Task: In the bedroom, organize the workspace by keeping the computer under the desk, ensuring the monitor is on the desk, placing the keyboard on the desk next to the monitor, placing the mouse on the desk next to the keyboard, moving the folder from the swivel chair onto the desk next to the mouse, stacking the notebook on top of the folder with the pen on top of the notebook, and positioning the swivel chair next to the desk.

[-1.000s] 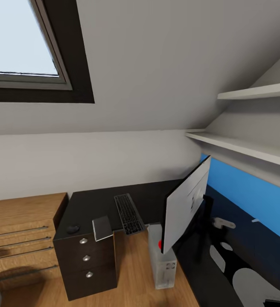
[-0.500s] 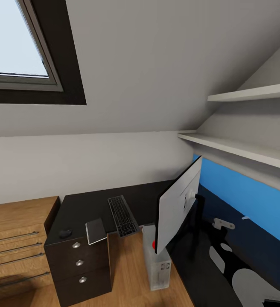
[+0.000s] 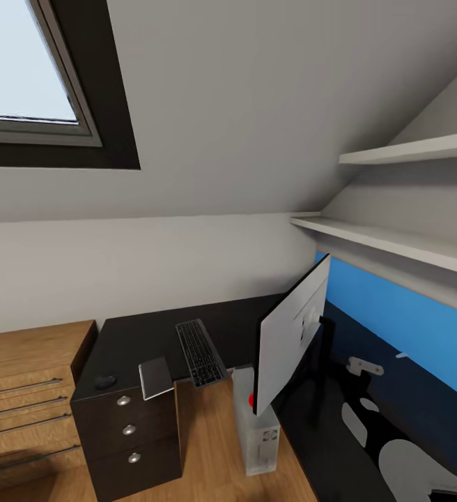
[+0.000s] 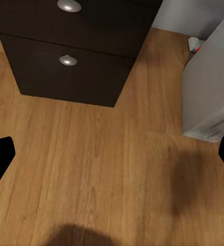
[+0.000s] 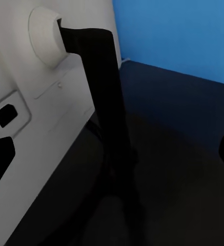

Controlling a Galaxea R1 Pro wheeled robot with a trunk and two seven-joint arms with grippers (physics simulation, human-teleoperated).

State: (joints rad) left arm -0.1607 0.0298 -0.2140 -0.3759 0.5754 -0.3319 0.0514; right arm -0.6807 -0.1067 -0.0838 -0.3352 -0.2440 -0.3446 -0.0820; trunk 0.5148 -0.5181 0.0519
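Observation:
The black L-shaped desk (image 3: pixel 138 335) carries the keyboard (image 3: pixel 200 352), a dark grey notebook (image 3: pixel 155 377) overhanging the front edge, and a small dark mouse (image 3: pixel 105 381). On the right wing the monitor (image 3: pixel 290 336) stands with its pale back towards me, on a black stand (image 5: pixel 104 97). The light grey computer (image 3: pixel 258 427) stands on the floor in the desk's inner corner. My left gripper (image 4: pixel 112 156) hangs open above the floor by the drawers (image 4: pixel 70 61). Behind the monitor (image 5: pixel 24 107), my right gripper (image 5: pixel 112 156) is open and holds nothing. The folder and swivel chair are out of view.
A low wooden chest of drawers adjoins the drawer unit (image 3: pixel 127 436) on the left. Two white wall shelves (image 3: pixel 396 244) jut out above the desk's right wing, over a blue wall panel (image 3: pixel 409 328). The ceiling slopes down under a roof window (image 3: pixel 26 77).
The whole picture shifted a little to the left over the last second, so the camera moved. The things on the desk have stayed where they were.

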